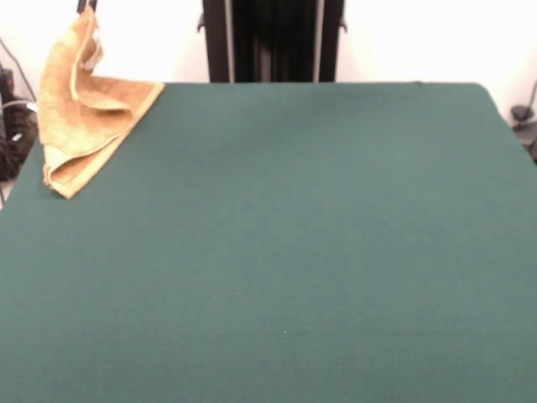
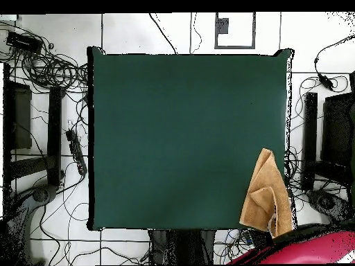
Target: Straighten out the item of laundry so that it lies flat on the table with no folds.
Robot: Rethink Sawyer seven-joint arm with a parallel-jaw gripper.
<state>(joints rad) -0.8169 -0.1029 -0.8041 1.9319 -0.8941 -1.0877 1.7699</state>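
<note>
The gripper (image 1: 86, 5) is showing only as a dark tip at the front view's top edge. The towel's (image 1: 88, 113) top corner is just inside the frame there. Overhead, the red arm (image 2: 305, 249) is being cut off by the black lower band and is covering the towel's (image 2: 267, 197) lower end.

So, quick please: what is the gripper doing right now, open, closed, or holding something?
Gripper: only a dark tip shows above the lifted towel; it is closed, holding the towel's corner.
</note>
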